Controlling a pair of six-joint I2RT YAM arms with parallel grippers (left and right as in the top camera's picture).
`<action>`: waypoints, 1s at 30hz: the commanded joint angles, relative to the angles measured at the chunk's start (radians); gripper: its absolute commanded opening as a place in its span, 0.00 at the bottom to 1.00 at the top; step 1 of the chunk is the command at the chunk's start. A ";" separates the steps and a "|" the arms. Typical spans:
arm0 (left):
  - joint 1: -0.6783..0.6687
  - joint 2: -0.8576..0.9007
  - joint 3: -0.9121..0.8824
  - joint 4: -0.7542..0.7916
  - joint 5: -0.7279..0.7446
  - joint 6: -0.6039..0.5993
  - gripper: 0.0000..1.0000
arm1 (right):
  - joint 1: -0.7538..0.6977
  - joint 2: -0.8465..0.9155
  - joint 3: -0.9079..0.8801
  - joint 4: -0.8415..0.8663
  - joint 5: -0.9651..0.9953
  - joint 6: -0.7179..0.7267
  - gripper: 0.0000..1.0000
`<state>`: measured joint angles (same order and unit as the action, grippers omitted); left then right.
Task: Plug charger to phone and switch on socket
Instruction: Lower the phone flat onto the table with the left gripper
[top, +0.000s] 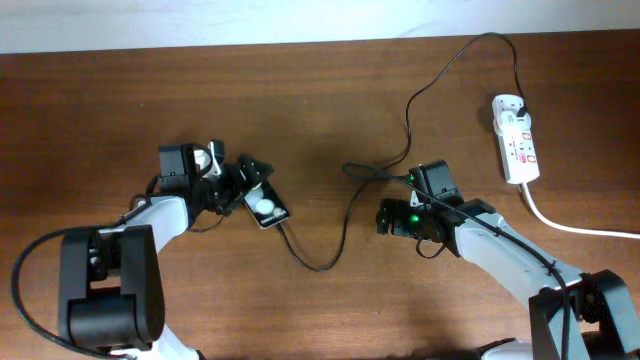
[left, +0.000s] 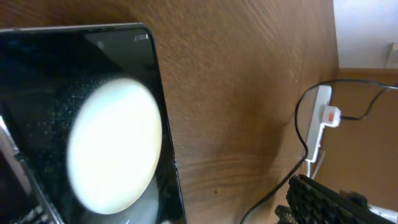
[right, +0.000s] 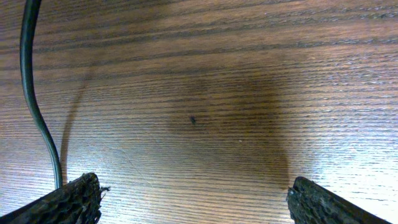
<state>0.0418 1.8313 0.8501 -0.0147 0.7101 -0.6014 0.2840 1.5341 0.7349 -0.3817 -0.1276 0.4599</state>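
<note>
1. Two arms reach over the brown desk (top: 300, 100), the left one at the phone (top: 268, 208) and the right one near the middle.
2. The phone lies tilted, face up, right at the tip of the left gripper (top: 245, 190). In the left wrist view its glossy face fills the near side, and that gripper is spread wide, not clamped on it.
3. The right gripper (top: 384, 217) is spread wide over bare wood with nothing between its fingers (right: 68, 199).
4. The charger (top: 408, 120) runs from the far end of the socket (top: 516, 140), loops across the desk past the right gripper, and curves up to the phone's near corner. Whether its tip is seated cannot be made out.
5. The socket lies at the desk's right side, well apart from the phone, its white cord (top: 570, 225) trailing off to the right.
</note>
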 joint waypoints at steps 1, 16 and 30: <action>0.015 0.050 -0.036 -0.030 -0.195 0.020 0.85 | -0.004 -0.013 0.001 0.000 0.012 -0.008 0.99; 0.011 0.050 -0.036 -0.069 -0.131 0.020 0.98 | -0.004 -0.013 0.001 0.000 0.012 -0.008 0.99; 0.010 0.050 -0.036 -0.039 -0.130 0.020 0.86 | -0.004 -0.013 0.001 0.001 0.012 -0.008 0.99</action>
<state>0.0528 1.8252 0.8536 -0.0418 0.6724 -0.5865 0.2840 1.5341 0.7349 -0.3820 -0.1276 0.4599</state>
